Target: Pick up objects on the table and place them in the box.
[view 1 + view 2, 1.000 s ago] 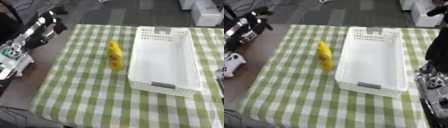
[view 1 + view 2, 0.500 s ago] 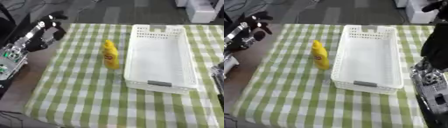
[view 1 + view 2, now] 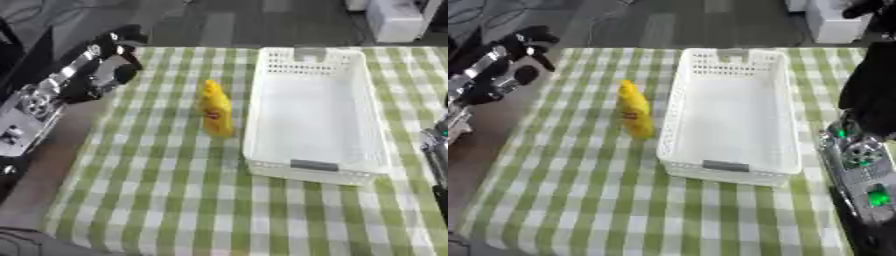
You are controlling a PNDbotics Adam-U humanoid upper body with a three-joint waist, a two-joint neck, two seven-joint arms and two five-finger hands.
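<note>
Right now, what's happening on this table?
Nothing is held yet. A yellow bottle stands on the checked cloth just left of the white box, which has nothing in it. The left hand hangs over the table's far left corner, short of the bottle, fingers spread. The right arm shows at the right edge; its dark hand is partly in view.

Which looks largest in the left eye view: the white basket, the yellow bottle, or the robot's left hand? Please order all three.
1. White basket, clearly the largest.
2. Left hand, raised nearer the camera.
3. Yellow bottle.
</note>
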